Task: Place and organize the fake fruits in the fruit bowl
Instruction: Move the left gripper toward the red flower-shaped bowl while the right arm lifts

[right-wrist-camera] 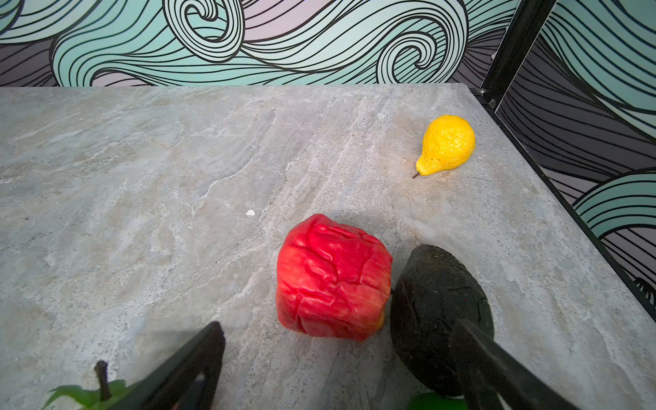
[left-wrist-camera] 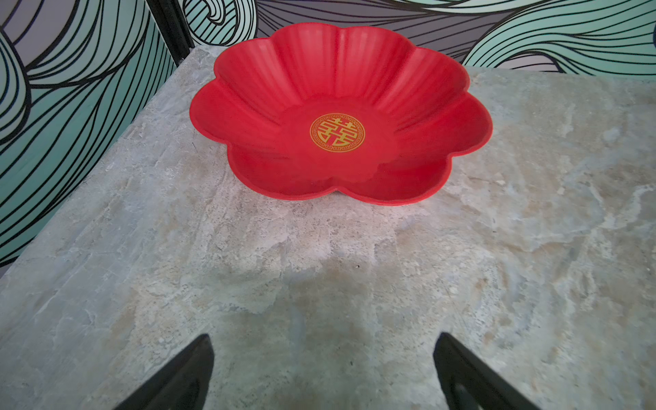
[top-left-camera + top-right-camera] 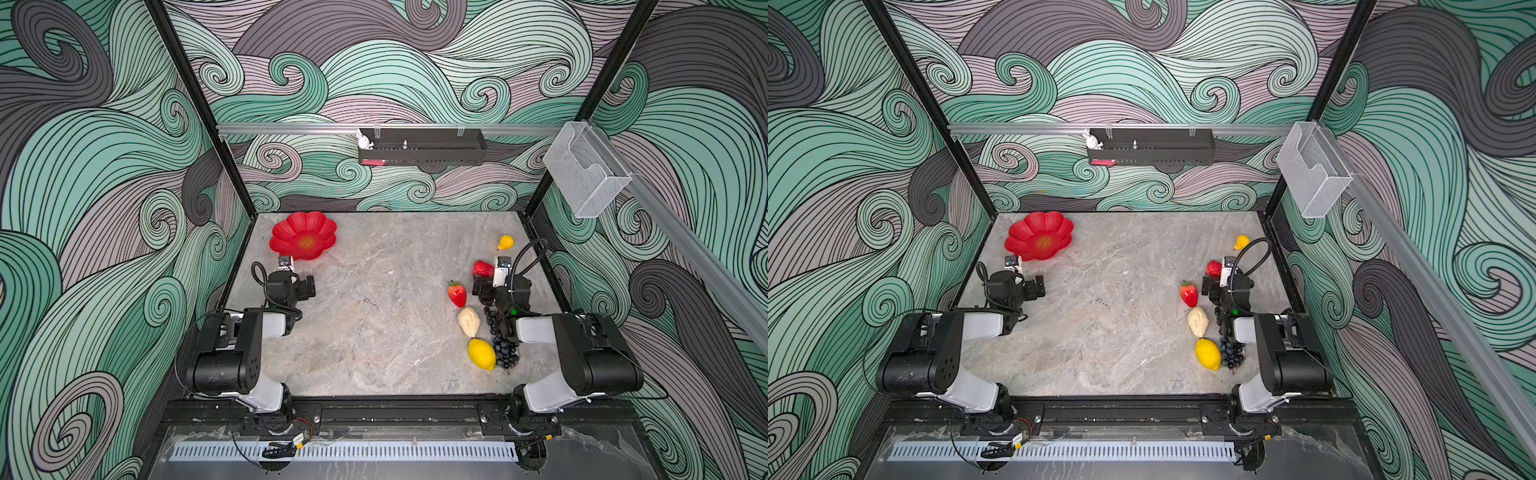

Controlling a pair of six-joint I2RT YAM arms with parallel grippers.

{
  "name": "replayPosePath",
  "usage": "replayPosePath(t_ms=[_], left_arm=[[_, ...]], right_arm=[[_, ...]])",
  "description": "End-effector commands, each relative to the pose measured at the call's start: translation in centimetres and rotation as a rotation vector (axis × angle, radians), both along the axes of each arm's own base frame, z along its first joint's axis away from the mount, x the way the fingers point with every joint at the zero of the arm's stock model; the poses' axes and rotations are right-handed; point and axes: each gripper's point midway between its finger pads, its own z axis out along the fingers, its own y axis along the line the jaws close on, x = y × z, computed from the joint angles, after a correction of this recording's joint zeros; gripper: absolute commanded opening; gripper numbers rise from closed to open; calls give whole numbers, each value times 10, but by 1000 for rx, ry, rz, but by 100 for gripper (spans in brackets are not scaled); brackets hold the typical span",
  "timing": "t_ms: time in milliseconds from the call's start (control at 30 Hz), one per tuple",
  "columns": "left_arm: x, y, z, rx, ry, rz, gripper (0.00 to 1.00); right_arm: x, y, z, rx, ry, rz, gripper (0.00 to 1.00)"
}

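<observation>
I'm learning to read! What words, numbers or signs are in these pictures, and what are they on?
"囍", a gold sign in a round border, on the middle of the shallow red flower-shaped plastic fruit bowl.
Pink tag on the black metal wall tray: too small to read.
Nothing else readable.
</observation>
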Motion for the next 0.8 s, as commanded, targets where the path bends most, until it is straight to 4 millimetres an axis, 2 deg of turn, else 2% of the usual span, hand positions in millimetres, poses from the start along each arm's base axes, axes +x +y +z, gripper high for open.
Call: replayPosePath(t_ms=[0,400,433,600,633,767], left_arm=[[7,1,11,6,-26,-8,99],[6,0,12,10,-32,-16,99],[5,-1,13,15,-40,-22,99],[-4,-2,31,70,-71,14,99],[-7,-3,44,82,-96,24,99],[-22,-11,60,97,-87,34,99]], right_arm=[[4,0,9,-2,-28,8,100],[4,1,11,-4,-34,13,100],[3,6,10,-4,-35,39,100],[-15,27,30,-39,-133,146,100],[-21,33,35,-54,-156,170,100],[-36,42,54,-56,-138,200,100]])
